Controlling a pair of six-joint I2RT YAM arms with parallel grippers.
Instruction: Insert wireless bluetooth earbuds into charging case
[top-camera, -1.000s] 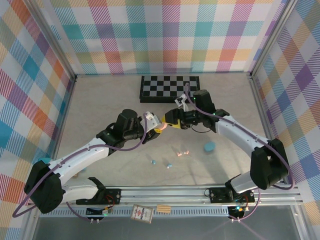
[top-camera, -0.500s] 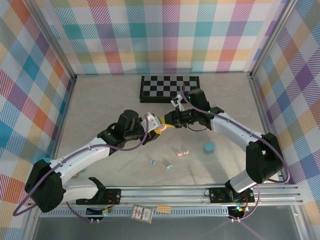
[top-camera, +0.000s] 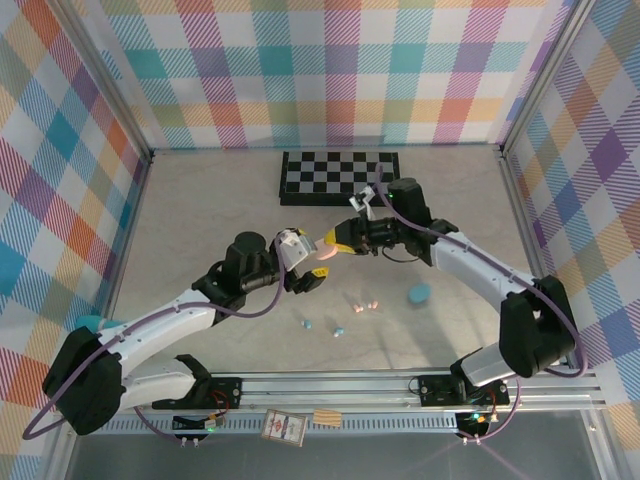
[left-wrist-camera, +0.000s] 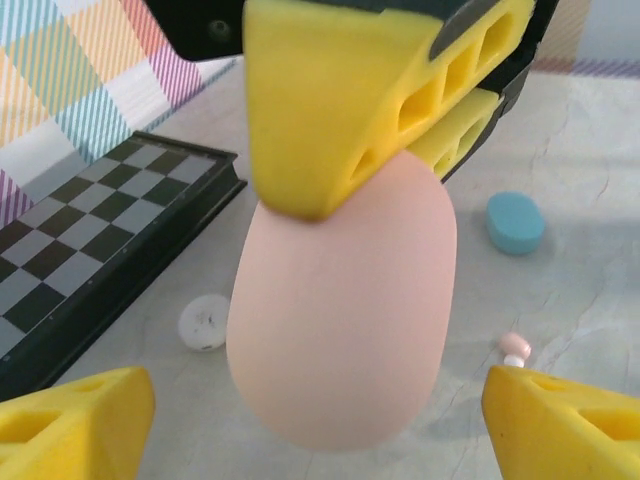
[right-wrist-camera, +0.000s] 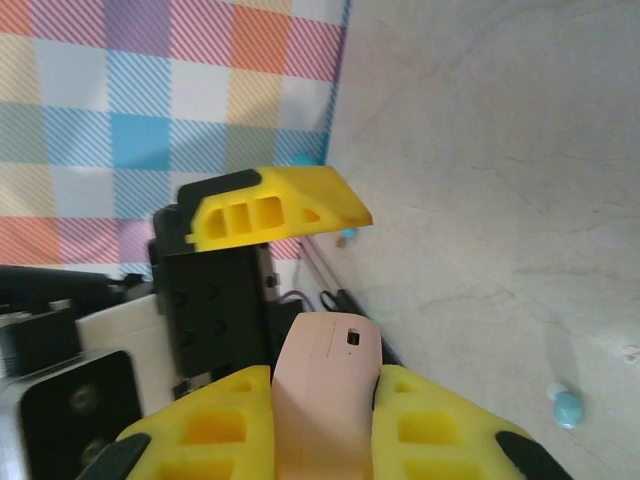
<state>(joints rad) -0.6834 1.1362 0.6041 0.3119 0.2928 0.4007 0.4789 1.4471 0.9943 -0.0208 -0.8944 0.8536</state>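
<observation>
right wrist view: the right hand (right-wrist-camera: 325, 405) is clenched on the pink case (right-wrist-camera: 325, 370), with one yellow finger on each side. the case hangs in the air above the tabletop (top-camera: 200, 220). the left hand (left-wrist-camera: 320, 430) is spread wide open. its fingers (left-wrist-camera: 75, 420) stand one on each side of the case and do not touch it, so the right hand alone carries it. the case looks shut.

down on the tabletop, the pink buds (top-camera: 368, 303) lie close together near the hands. the teal buds (top-camera: 338, 331) lie a bit nearer the arm bases. a small white disc (left-wrist-camera: 205, 322) lies just beside the chessboard (top-camera: 340, 177). a teal case (top-camera: 418, 293) sits to the right of the pink buds.

i think the step is passing the case from one hand to the other. to do it well, the right hand should squeeze firmly and hold the case level. the left hand should pull straight back so it does not bump the case. the lid must open before any bud can go in.
</observation>
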